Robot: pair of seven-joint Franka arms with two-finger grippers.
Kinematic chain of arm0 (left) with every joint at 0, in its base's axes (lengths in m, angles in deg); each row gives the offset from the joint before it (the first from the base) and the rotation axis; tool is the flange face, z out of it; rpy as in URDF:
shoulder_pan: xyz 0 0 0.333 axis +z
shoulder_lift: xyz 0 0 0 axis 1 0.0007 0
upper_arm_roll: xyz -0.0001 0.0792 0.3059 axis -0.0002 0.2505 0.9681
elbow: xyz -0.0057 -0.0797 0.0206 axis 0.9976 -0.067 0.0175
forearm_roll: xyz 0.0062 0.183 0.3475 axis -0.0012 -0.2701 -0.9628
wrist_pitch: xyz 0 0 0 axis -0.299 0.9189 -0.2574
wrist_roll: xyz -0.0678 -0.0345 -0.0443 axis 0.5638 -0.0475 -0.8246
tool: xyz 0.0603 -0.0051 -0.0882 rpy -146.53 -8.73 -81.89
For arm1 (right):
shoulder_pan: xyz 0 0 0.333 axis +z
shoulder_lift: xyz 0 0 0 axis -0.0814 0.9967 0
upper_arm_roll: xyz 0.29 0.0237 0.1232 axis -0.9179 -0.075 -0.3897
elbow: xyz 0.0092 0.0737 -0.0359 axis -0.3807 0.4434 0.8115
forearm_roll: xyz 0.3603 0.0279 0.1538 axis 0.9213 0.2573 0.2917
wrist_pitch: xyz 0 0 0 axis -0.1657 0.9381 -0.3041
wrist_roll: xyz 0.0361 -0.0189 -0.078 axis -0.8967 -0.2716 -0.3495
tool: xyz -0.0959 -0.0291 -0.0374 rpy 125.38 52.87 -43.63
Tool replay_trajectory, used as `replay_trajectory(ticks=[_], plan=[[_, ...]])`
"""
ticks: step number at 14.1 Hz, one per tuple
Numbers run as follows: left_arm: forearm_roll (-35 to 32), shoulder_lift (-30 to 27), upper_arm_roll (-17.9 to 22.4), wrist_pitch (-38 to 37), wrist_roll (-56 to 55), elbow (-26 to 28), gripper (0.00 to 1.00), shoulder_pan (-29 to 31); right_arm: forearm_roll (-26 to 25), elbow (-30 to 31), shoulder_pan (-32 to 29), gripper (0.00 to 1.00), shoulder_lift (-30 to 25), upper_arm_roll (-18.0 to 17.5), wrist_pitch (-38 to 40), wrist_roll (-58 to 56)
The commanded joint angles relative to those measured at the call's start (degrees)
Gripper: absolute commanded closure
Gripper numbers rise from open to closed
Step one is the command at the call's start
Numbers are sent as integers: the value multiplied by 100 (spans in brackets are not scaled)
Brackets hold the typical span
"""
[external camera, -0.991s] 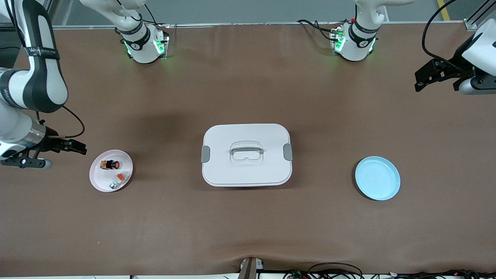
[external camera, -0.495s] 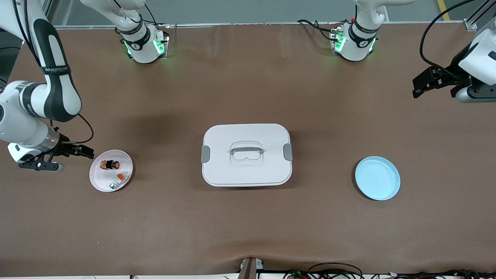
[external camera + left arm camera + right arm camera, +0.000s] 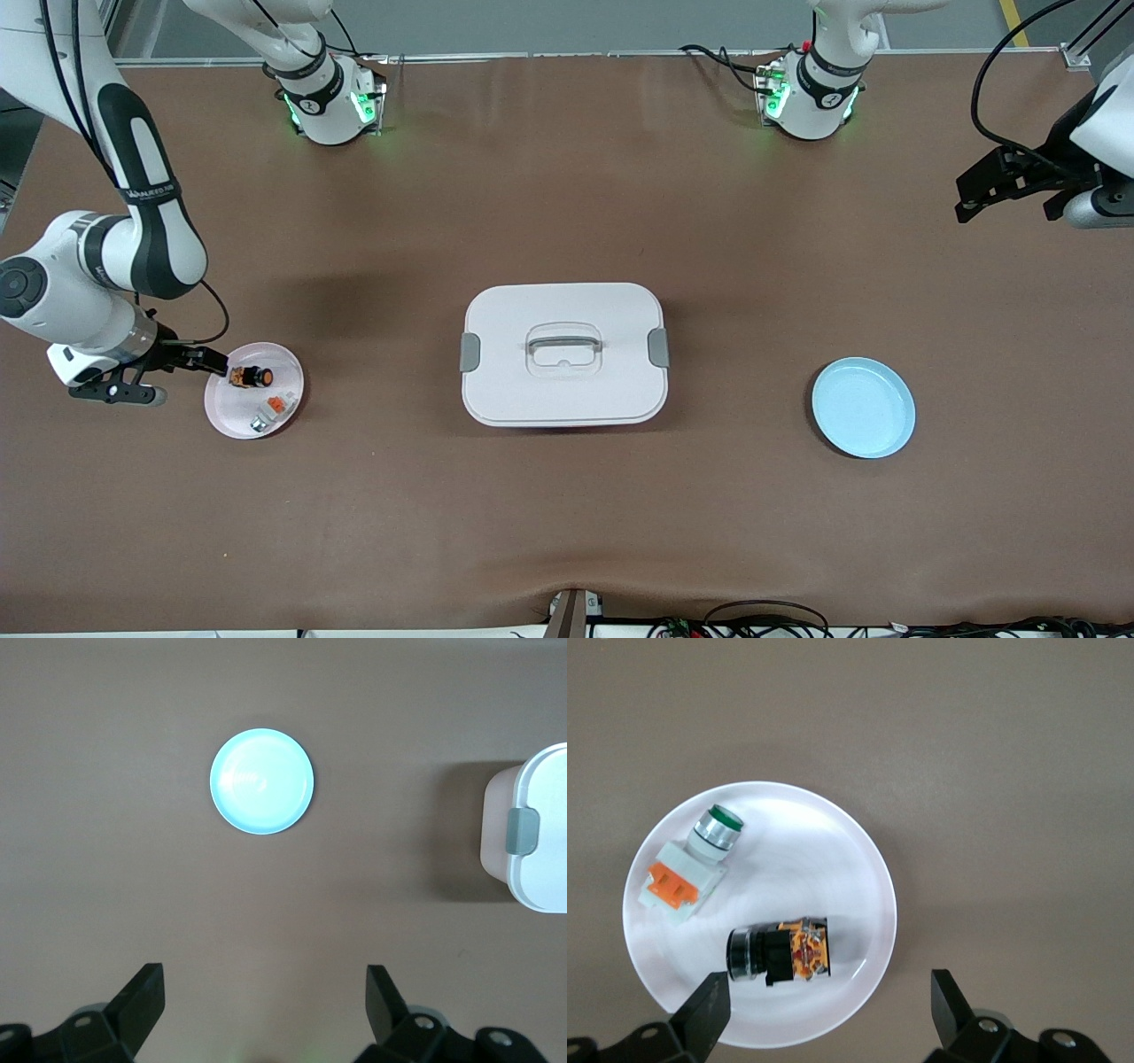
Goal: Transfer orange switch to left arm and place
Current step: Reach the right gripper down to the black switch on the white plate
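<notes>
Now orange switch (image 3: pixel 780 952) on pink plate (image 3: pixel 859 868), under open right gripper (image 3: pixel 824 1014).

White arms (image 3: pixel 97 266) with black joint bands, black cables, green-lit bases (image 3: pixel 332 106), black pincers (image 3: pixel 199 359).

The front view looks down from high above the near edge of the counter (image 3: pixel 567 514), facing the two arm bases along its far edge, and takes in the whole surface. The left wrist view looks straight down from well above the counter at the left arm's end; it holds the blue plate (image 3: pixel 262 780) and one latched end of the box (image 3: pixel 532 837), both also in the front view, the blue plate (image 3: pixel 863 407) and the box (image 3: pixel 564 354). The right wrist view looks straight down from much nearer, filled by the pale plate (image 3: pixel 859 859) and the orange switch (image 3: pixel 780 950) on it, shared with the front view (image 3: pixel 251 377).
</notes>
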Motion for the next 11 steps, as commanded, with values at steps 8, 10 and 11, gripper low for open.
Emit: replay_trajectory(ticks=[8,10,11], plan=[[-28,41,-15,26,47,-217,0,-37,704,-128,124,0,637,-48,-489,-93],[-45,58,-24,26,39,-217,0,-46,704,-137,168,0,742,-48,-515,-93],[-54,58,-32,26,38,-208,0,-46,704,-137,185,0,777,-48,-533,-93]])
